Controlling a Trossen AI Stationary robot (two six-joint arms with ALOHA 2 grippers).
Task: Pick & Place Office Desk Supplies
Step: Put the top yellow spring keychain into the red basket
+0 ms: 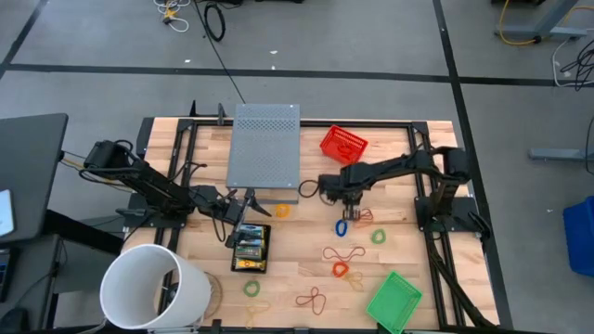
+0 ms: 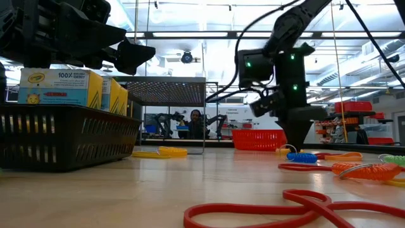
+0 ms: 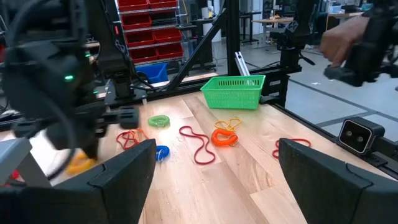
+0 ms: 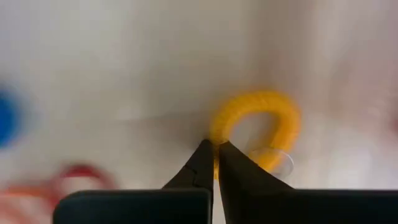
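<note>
From above, the right gripper (image 1: 347,212) points straight down near the desk's right-middle, beside a blue band (image 1: 342,226), while the left gripper (image 1: 243,201) waits spread over the black basket (image 1: 251,249). In the right wrist view the fingers are pressed together on the rim of a yellow band (image 4: 258,130), a light, floppy loop best pinched across one strand

We see the right arm reaching in from the table's right edge toward its middle, wrist bent so that the right tool (image 1: 346,215) points straight down at the table top, its two fingers (image 4: 205,165) pinched together at the tips. The left arm stretches in from the left edge, held low, its left tool (image 1: 243,206) spread wide apart.
</note>
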